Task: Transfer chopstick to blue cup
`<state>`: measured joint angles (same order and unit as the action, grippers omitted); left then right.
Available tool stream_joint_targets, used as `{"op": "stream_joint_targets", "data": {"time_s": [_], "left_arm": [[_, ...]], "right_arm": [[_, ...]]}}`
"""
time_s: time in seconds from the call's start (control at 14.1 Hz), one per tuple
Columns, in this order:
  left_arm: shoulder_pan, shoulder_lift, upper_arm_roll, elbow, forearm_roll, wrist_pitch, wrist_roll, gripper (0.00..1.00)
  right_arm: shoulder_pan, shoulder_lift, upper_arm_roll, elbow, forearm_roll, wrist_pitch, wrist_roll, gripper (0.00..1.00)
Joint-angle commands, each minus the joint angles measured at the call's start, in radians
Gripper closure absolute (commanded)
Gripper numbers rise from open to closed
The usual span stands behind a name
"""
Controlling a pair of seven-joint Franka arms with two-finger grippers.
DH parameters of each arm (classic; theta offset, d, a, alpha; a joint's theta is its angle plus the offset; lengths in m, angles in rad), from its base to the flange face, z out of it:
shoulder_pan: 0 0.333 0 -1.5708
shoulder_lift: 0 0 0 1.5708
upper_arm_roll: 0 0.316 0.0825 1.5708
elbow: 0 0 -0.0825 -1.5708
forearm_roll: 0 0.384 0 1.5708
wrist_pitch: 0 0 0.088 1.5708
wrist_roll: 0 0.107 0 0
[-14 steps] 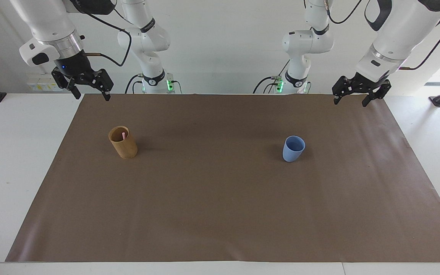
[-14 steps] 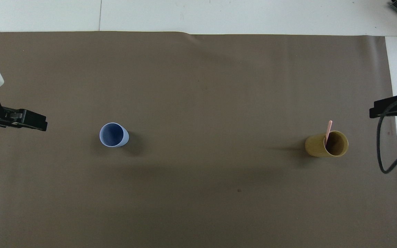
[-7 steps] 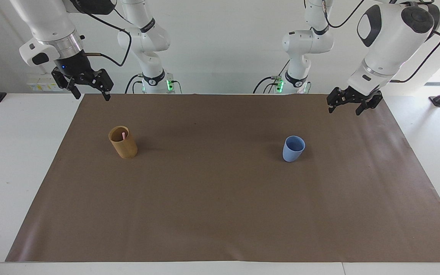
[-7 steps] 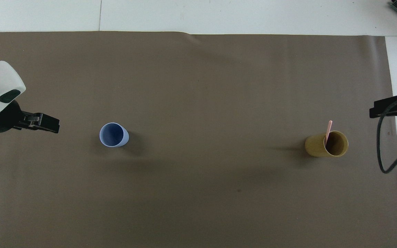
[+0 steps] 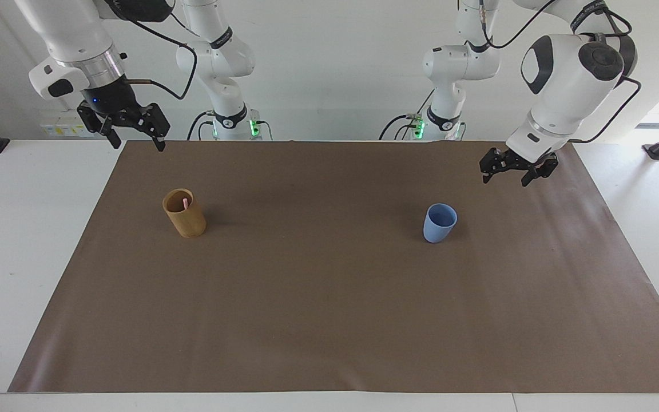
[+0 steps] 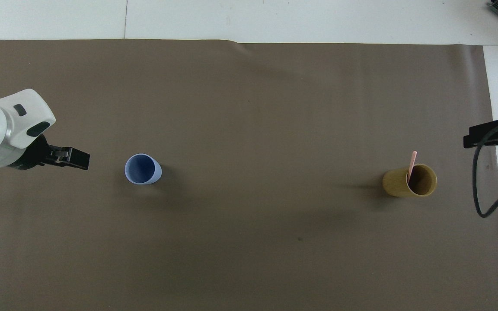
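Left gripper (image 5: 503,175): raised over the mat (image 5: 329,320), fingers spread wide, nothing between them; in the overhead view (image 6: 74,158) it lies at 9 o'clock of the blue cup, apart from it.

Chopstick (image 6: 411,166): one pale-pink stick seen, standing in the tan cup, leaning against the rim, its tip poking above the rim toward 12 o'clock in the overhead view. In the facing view only a short pink end (image 5: 185,202) shows inside the cup mouth.

Tan cup (image 5: 184,213): upright cylinder on the mat, toward the right arm's end of the table.

Blue cup (image 5: 440,222): upright on the mat, toward the left arm's end, mouth up, interior bare (image 6: 142,169). Well apart from the tan cup; in the overhead view it sits at 9 o'clock of that cup, about level with it.

Right gripper (image 5: 133,135): waiting in the air at the mat's corner, fingers wide apart, holding nothing. In the overhead view (image 6: 489,134) it lies at 2 o'clock of the tan cup.

Mat: brown sheet covering most of the white table (image 5: 15,229).
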<state>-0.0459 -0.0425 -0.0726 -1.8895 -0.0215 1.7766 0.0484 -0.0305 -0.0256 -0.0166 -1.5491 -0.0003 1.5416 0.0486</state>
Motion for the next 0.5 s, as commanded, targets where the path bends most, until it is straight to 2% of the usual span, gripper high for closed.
{"op": "stream_joint_targets", "data": {"time_s": [0.0,0.21,0.42], "left_arm": [[-0.009,-0.025,0.002,-0.103,-0.012,0.099,-0.033,0.00],[-0.046,-0.008,0.002,-0.176,-0.015,0.211,-0.096,0.00],[-0.080,0.041,0.002,-0.220,-0.015,0.314,-0.168,0.00]], "right_arm": [[-0.008,-0.020,0.001,-0.025,0.026,0.002,-0.018,0.00],[-0.008,-0.020,0.001,-0.025,0.026,0.002,-0.018,0.00],[-0.008,-0.020,0.001,-0.025,0.026,0.002,-0.018,0.00]]}}
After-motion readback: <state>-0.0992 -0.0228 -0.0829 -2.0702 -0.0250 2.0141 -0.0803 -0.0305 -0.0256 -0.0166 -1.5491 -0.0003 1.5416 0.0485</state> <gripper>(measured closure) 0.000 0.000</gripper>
